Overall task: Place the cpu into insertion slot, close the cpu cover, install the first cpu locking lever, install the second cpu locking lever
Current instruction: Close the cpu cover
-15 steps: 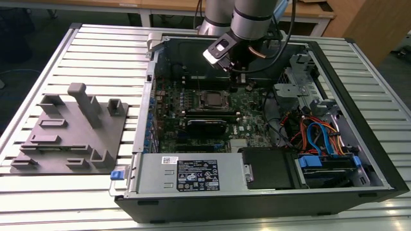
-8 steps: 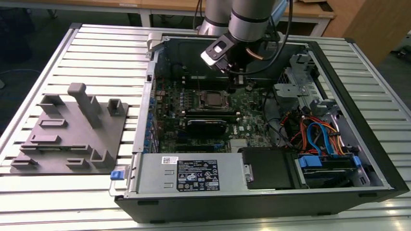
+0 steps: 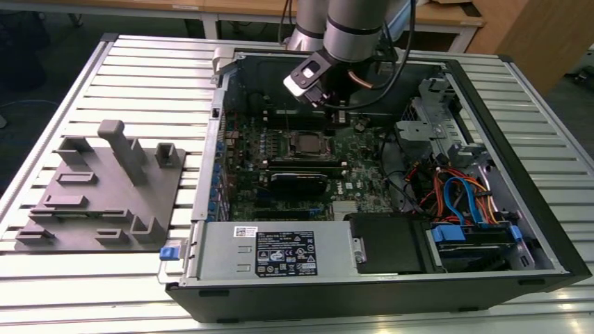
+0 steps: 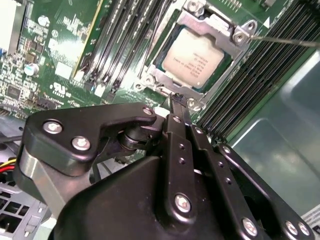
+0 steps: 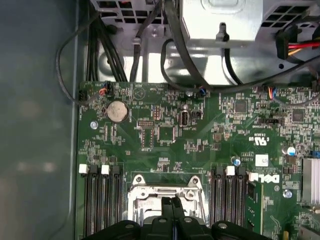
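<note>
Hovering at the edge of the slot (image 3: 304, 143), the gripper (image 4: 175, 102) is pinched together and empty; the cpu (image 4: 195, 57) sits in the slot under the lowered cover (image 4: 220, 24), so 2 steps look done, with 1 lever (image 4: 285, 41) apparently still unlatched beside the slot.

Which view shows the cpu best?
The second wrist view: the cpu lies pale and whole inside the cpu cover. The exterior view shows it far off; in the first wrist view the fingers hide part.
</note>
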Motion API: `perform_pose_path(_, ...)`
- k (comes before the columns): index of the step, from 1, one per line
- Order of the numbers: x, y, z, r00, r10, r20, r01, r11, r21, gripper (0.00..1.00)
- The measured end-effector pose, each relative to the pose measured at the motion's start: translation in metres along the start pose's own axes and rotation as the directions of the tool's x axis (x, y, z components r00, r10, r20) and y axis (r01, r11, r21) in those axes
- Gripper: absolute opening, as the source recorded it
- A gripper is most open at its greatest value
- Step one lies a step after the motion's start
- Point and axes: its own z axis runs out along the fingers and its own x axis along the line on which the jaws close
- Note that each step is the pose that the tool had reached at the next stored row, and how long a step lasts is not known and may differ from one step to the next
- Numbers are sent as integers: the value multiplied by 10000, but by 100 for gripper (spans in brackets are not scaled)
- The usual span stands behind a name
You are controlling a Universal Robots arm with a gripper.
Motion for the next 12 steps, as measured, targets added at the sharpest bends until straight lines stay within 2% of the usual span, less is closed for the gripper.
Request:
perform_pose_path(8,1,-109,4,10000,-11,-2,11,10000,-1,11)
perform_pose_path(12,1,-165,13,9999,-140,0,140,9999,1,11)
